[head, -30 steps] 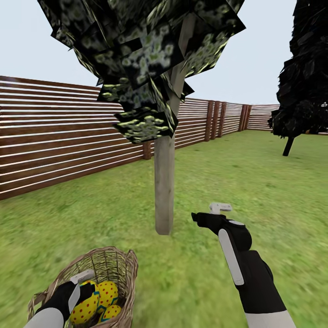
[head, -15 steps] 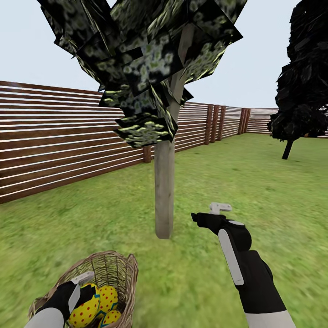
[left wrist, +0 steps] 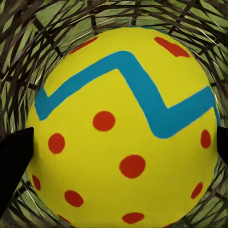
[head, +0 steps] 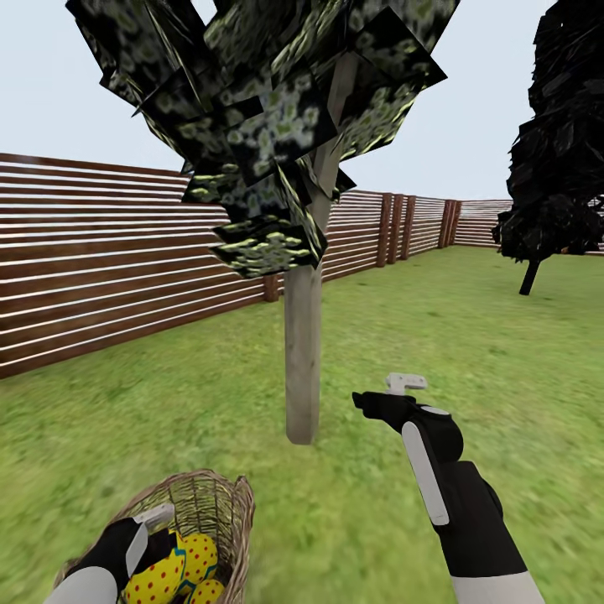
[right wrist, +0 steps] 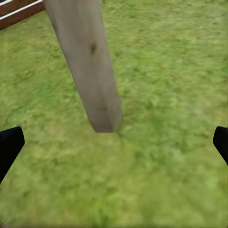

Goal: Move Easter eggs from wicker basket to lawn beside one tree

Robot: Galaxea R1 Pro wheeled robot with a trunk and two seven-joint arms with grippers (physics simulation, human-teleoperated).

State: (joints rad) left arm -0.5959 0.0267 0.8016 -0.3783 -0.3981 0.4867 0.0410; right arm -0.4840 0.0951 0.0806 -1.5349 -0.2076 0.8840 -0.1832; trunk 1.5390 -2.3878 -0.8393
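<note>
Easter eggs (head: 180, 566) are seen in wicker basket (head: 205, 503), lower left of frame; left hand (head: 143, 537) is spread around the top egg, ungripped. Right hand (head: 382, 398), open, is nearer tree (head: 302, 369).

**Left arm low, right arm raised**

The black-and-white left arm reaches down, its black left gripper with black fingers spread wide; dark fingertips (left wrist: 14, 161) sit at either edge of the left wrist view. The right arm bends up at the elbow, its black right gripper (head: 387, 394) held level, jaws parted, nothing between them.
</note>
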